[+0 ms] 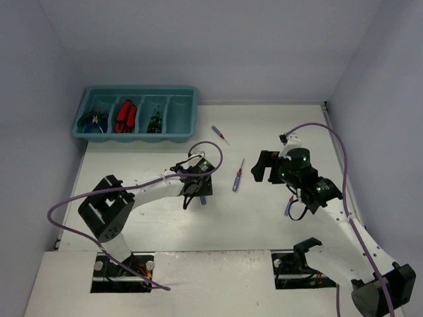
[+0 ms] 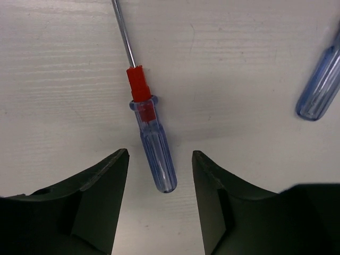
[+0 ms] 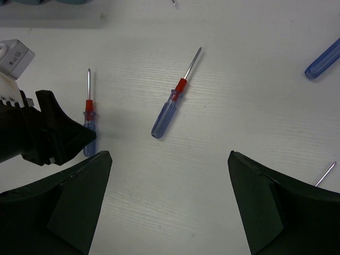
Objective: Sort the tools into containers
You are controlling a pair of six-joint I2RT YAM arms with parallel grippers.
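The teal tray (image 1: 187, 99) stands at the back left; its compartments hold pliers (image 1: 92, 119), red utility knives (image 1: 125, 117) and green-handled screwdrivers (image 1: 154, 121). My left gripper (image 1: 198, 190) is open, low over a blue-handled screwdriver with a red collar (image 2: 152, 142); the handle end lies between my fingertips (image 2: 119, 164), untouched. My right gripper (image 1: 266, 166) is open and empty, above the table near a second blue-handled screwdriver (image 1: 237, 177), which also shows in the right wrist view (image 3: 169, 112).
A third screwdriver (image 1: 220, 135) lies further back, towards the tray. A fourth (image 1: 289, 209) lies under my right arm. The right wrist view shows the left gripper (image 3: 48, 133) beside its screwdriver (image 3: 89, 126). Walls close in on three sides.
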